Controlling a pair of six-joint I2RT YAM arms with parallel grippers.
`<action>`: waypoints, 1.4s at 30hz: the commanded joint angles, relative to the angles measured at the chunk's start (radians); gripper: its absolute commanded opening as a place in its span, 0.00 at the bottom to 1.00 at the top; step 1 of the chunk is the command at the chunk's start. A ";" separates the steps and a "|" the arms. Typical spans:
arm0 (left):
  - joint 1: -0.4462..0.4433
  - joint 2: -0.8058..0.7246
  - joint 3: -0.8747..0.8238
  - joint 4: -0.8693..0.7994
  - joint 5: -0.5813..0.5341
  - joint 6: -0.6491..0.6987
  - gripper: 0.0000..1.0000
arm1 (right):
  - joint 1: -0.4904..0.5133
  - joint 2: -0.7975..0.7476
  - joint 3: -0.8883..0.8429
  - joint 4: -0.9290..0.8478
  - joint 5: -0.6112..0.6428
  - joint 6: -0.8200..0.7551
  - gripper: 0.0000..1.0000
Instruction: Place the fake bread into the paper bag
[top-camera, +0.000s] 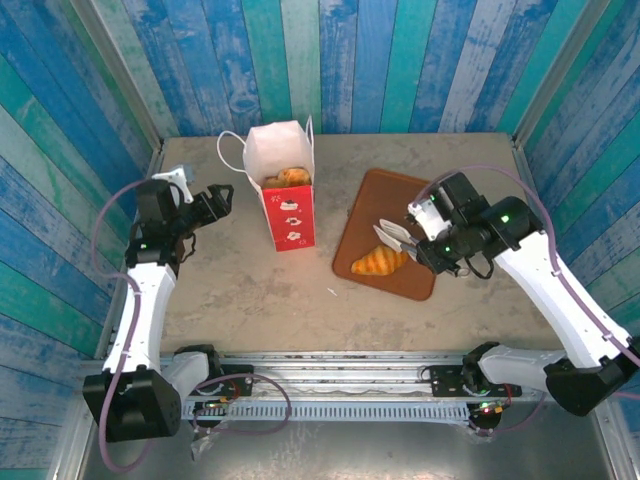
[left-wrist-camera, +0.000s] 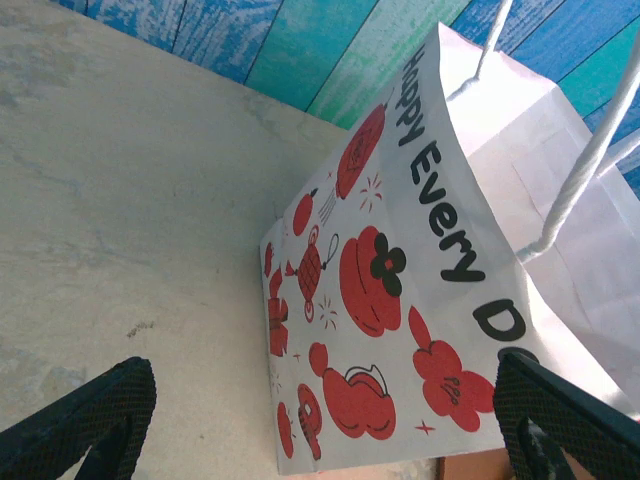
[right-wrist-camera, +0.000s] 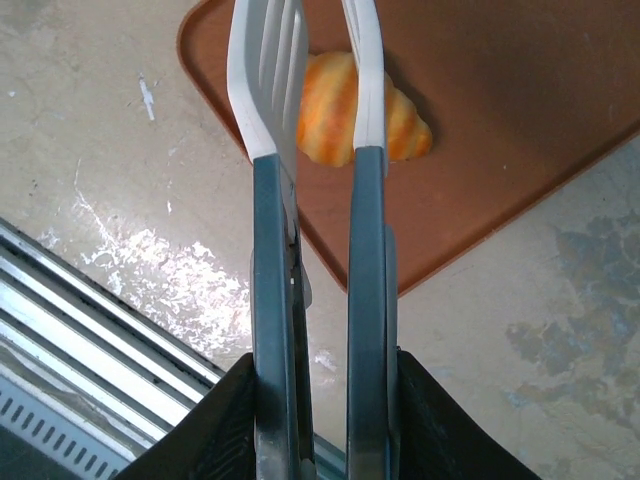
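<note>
Surface: beige table (top-camera: 250, 290), blue plank walls (top-camera: 350, 60).
Bread: golden toy croissant (top-camera: 380, 262) at near edge of brown tray (top-camera: 400, 195); probably light, stiff, slippery; grip mid-body.
Right gripper (top-camera: 430, 243): clamped on grey-white tongs (top-camera: 398, 235).
Left gripper (top-camera: 215, 200): spread, beside white-red paper bag (top-camera: 285, 205).

White arm links (top-camera: 140, 300), black joints (top-camera: 150, 238), lilac cables (top-camera: 97, 235); left claw (left-wrist-camera: 322, 400) black and mesh-textured.

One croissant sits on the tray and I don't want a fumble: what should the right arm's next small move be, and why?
Probably lower the tongs until their white tips straddle the croissant, then squeeze. The right end effector grips the handles, the tips line up over the croissant with a gap between them, and it lies free on the tray.
</note>
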 joint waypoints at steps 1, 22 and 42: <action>0.004 0.017 0.038 -0.010 -0.020 0.028 0.91 | 0.006 -0.005 -0.022 0.028 -0.051 0.028 0.35; 0.004 0.011 0.039 0.002 -0.021 0.053 0.92 | -0.007 -0.093 -0.192 0.209 -0.228 0.981 0.35; 0.005 0.032 0.015 0.028 -0.007 0.064 0.93 | -0.004 0.020 -0.199 0.205 -0.266 1.208 0.43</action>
